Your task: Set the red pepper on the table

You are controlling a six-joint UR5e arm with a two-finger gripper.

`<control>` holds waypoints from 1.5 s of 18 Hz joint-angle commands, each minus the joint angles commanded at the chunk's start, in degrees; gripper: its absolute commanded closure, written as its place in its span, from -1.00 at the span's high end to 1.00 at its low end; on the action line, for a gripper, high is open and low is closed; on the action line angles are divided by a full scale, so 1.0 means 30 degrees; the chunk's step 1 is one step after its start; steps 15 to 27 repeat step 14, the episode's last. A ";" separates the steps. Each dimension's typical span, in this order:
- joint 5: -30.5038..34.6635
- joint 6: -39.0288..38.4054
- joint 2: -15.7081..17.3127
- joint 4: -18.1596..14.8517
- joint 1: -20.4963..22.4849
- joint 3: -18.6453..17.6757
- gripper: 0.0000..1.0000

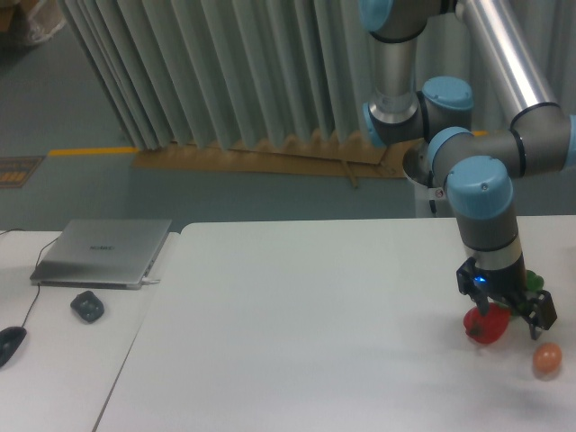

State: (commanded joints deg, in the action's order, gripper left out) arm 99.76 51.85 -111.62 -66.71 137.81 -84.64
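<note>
Far left, on the adjoining desk (54, 360): a black mouse (9, 344) at the frame edge, cable running up from it, then a small dark gadget (87, 306), then a closed silver laptop (103, 253) behind both. Grey vertical blinds (207, 72) ran across the back wall, a brown strip on the floor below them.

The white tabletop (297, 333) took up the middle, nothing on it across that stretch.

Right side was where everything sat. The arm (486, 207) came in from top right, silver tube and blue-capped joints, wrist pointing straight down. The hand (504, 315) was raised near the tabletop's right edge, blue light lit on its body, black fingers (540, 317) spread, higher than the red pepper (484, 326). Fingers were wide open, with the pepper let go. The pepper was on the tabletop with a faint shadow below it.

A sliver of green pepper (535, 282) showed just behind the wrist, mostly hidden by it. An orange-pink ball (546, 359) lay on the tabletop just right of and in front of the red pepper, apart from it, not touching the hand.
</note>
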 joint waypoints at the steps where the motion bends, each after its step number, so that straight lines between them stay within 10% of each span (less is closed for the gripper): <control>1: -0.0059 0.0377 0.0233 0.0000 0.0262 0.0001 1.00; 11: -0.2257 0.5123 0.1495 -0.1111 0.2549 0.0148 1.00; 27: -0.2315 0.5332 0.1700 -0.1143 0.2520 0.0118 1.00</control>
